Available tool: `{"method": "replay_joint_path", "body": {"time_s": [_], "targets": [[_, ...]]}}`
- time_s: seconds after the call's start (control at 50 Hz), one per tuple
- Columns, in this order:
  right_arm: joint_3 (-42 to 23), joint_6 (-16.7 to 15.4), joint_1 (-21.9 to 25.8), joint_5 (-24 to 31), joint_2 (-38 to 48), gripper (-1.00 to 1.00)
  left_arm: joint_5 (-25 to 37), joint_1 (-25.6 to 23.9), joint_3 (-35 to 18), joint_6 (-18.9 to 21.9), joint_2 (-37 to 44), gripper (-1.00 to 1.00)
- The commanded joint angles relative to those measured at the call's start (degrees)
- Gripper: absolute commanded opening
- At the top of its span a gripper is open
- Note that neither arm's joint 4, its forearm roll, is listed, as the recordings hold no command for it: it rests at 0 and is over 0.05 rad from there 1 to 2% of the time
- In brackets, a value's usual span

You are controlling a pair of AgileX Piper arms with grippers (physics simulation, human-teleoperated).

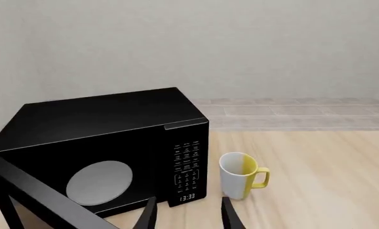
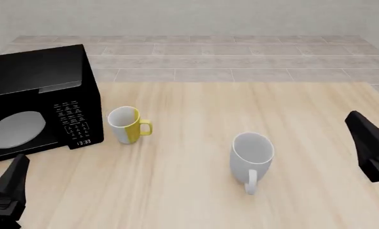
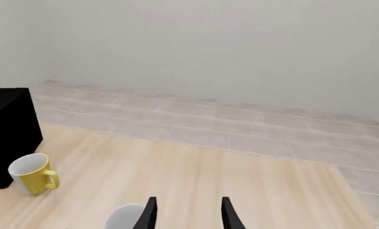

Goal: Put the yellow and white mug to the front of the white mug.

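The yellow and white mug stands upright on the wooden table next to the microwave's right side, handle to the right. It also shows in the left wrist view and the right wrist view. The larger white mug stands in the middle of the table, handle toward the near edge; only its rim shows in the right wrist view. My left gripper is open and empty near the front left, well short of the small mug. My right gripper is open and empty at the right edge.
A black microwave stands at the table's left with its door swung open toward my left arm. The table's far edge meets a tiled floor and a plain wall.
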Motion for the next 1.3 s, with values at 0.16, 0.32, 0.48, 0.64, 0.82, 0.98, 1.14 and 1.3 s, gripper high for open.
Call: {"method": "replay_joint_path", "body": {"time_s": [0.16, 0.32, 0.48, 0.64, 0.82, 0.98, 1.14, 1.3], "targets": [[-10.3, -4.4, 8.9, -0.7, 14.8, 1.00, 0.2, 0.0, 0.0, 0.0, -0.2, 1.00], [-18.1, -6.5, 15.5, 2.9, 19.1, 1.00, 0.6, 0.0, -0.2, 0.1, -0.5, 1.00], [-28.5, -12.6, 17.0, 10.0, 28.0, 1.00, 0.8, 0.0, -0.3, 0.0, -0.5, 1.00], [-36.3, -16.7, 20.3, 14.7, 34.5, 1.00, 0.8, 0.0, -0.2, -0.1, -0.5, 1.00], [-41.8, -19.7, 22.4, 17.4, 40.7, 1.00, 0.7, 0.0, -0.3, 0.0, -0.4, 1.00], [-45.8, -22.2, 24.1, 19.5, 45.7, 1.00, 0.5, 0.0, -0.2, 0.0, -0.3, 1.00], [-50.9, -25.6, 25.3, 22.0, 50.9, 1.00, 0.1, -0.1, 0.0, 0.0, -0.1, 1.00], [-54.8, -27.4, 26.8, 24.0, 56.0, 1.00, 0.1, -0.1, 0.0, 0.0, -0.1, 1.00]]}}
